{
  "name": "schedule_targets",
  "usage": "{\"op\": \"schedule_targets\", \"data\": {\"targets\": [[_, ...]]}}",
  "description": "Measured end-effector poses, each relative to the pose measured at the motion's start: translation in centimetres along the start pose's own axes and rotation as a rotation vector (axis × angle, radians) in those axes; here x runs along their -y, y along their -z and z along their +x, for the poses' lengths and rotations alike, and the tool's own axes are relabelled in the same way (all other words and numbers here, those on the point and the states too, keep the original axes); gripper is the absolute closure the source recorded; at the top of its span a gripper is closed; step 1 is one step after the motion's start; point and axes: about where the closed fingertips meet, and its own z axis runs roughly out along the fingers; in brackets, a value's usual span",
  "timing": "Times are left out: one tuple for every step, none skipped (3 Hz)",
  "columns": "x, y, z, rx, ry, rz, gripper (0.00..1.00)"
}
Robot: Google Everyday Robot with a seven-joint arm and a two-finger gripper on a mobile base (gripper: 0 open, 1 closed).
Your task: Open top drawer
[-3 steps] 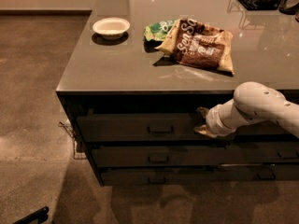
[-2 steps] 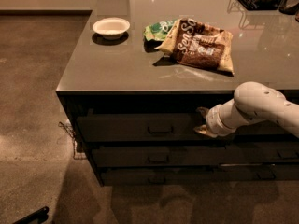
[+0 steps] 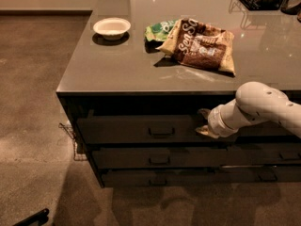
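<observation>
Close by the top drawer (image 3: pixel 123 129), pincer (image 3: pixel 203 122); brown bag (image 3: pixel 201 47) lettered "Sen"

Glossy worktop (image 3: pixel 141 74), plastic-looking hand (image 3: pixel 203 122) at top drawer (image 3: pixel 122 128)

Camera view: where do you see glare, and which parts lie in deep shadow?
In the camera view, warm dim light; glare spots on the countertop; the overhang shades the top drawer, where the gripper sits right of the pull; the bowl casts a small shadow.
</observation>
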Motion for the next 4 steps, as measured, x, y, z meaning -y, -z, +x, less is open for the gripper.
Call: {"op": "schedule_targets", "data": {"targets": [[0.04, 0.14, -0.07, 0.0, 0.0, 0.0, 0.27], [0.06, 0.22, -0.12, 0.0, 0.0, 0.0, 0.04], [0.05, 0.22, -0.12, 0.0, 0.0, 0.0, 0.0], [0.05, 0.21, -0.12, 0.0, 0.0, 0.0, 0.0]]}}
